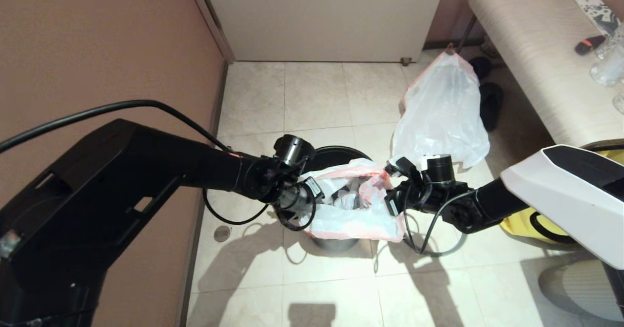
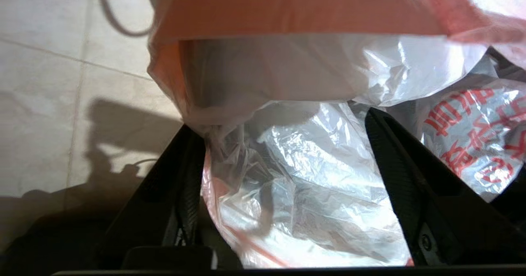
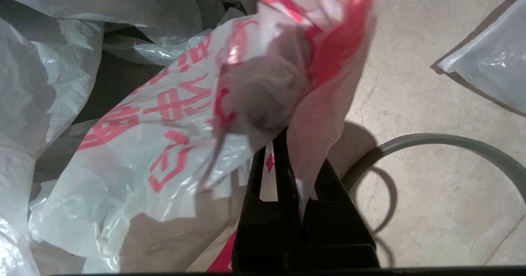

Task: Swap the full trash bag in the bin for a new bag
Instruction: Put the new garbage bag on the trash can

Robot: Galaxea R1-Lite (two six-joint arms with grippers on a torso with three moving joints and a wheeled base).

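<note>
Left end effector (image 2: 283, 185) stands spread wide at the bin's (image 1: 336, 243) left rim, the full trash bag's (image 1: 353, 220) film loose between its fingers. Right end effector (image 3: 283, 144) is pinched tight on the bag's orange-red hem at the bin's right rim. The new bag (image 1: 441, 115) lies behind the bin.

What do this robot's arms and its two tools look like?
Both arms are mostly black; the right has a glossy white shell. Loose black cables loop beside each wrist, and a short cylinder caps each. The left tool and right tool have slim, black, tapering fingers.
</note>
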